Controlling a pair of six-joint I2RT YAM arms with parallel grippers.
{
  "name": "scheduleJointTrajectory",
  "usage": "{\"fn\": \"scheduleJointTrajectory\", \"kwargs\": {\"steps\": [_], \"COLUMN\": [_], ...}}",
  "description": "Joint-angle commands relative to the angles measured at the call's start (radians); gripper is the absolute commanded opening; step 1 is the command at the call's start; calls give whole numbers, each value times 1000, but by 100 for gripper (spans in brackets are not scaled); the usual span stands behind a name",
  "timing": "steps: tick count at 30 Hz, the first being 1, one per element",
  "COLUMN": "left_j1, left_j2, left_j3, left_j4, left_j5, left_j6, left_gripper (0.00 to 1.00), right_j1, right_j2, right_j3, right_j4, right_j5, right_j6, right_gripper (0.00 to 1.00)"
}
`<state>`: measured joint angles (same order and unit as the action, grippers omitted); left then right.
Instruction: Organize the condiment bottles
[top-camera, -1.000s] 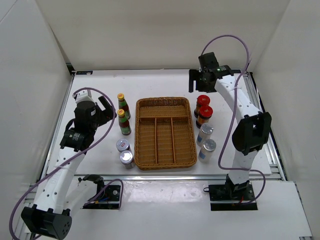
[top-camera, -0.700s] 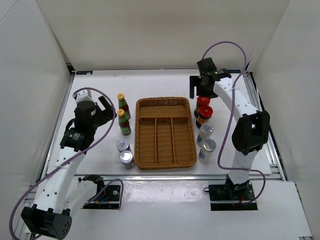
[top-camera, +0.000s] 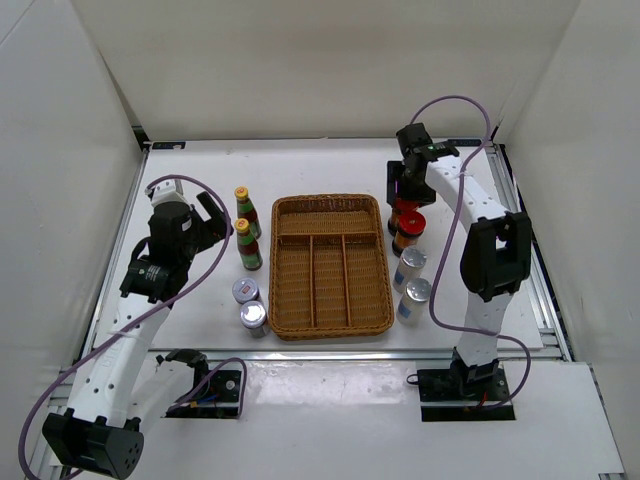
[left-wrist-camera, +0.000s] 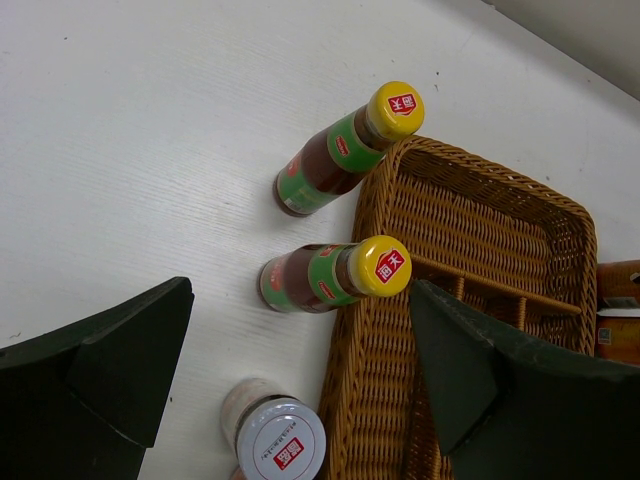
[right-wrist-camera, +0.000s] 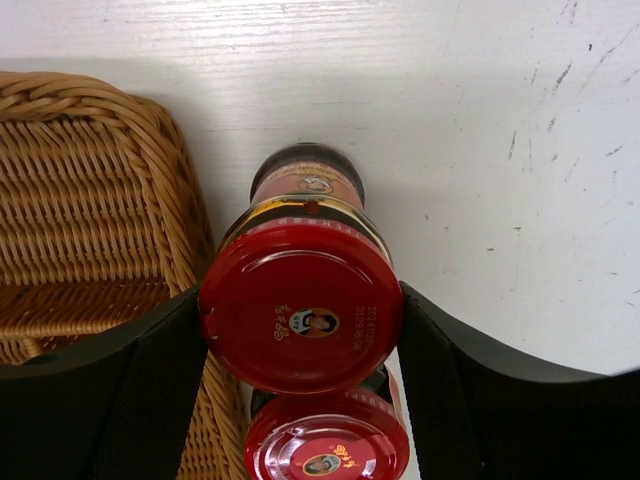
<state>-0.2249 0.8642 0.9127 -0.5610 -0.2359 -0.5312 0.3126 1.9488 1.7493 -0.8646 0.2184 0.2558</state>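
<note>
- The right pincer (top-camera: 398, 190) hangs at a slant over the far red-capped dark glass jar (right-wrist-camera: 300, 320), with one finger left of the cap and one right of it. Both look flush against the cap's edge, but I cannot tell whether they press on it or only lie alongside.
- That jar stands upright on the white desk (top-camera: 320, 165). Its long axis is vertical and at an angle to the slanted pincer, but its cap lies between the fingers, not off to a side.
- Just to its near side, touching or almost so, stands the second red-capped dark jar (right-wrist-camera: 325, 440). A lift probably has to go straight up to spare this neighbour.
- Just left of both jars runs the rim of the brown wicker divided tray (right-wrist-camera: 90, 100). The carry is therefore a short one leftward, and the right arm is by far the nearer.
- Nearer along the tray's right side stand two tall white silver-topped shakers (top-camera: 411, 265), upright.
- The left pincer (top-camera: 205, 215) hovers left of the tray with its fingers wide apart, holding nothing.
- To its right stand two yellow-capped, green-banded brown sauce bottles (left-wrist-camera: 345, 150), with two short silver-lidded jars (left-wrist-camera: 280, 440) on their near side.
- All eight containers sit outside the tray, so the sorting looks barely begun.
</note>
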Motion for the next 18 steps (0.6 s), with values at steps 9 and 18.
{"fn": "scheduleJointTrajectory", "kwargs": {"steps": [9,18], "left_j1": [-4,-4], "left_j2": [9,18], "left_j3": [9,9], "left_j4": [4,4], "left_j5": [-11,-2], "left_j6": [8,8], "left_gripper": [100,100], "right_j1": [-15,88], "right_j2": [16,-116], "right_j3": [21,95], "right_j4": [9,19], "right_j5": [-19,209], "right_j6": [14,-32], "right_gripper": [48,27]}}
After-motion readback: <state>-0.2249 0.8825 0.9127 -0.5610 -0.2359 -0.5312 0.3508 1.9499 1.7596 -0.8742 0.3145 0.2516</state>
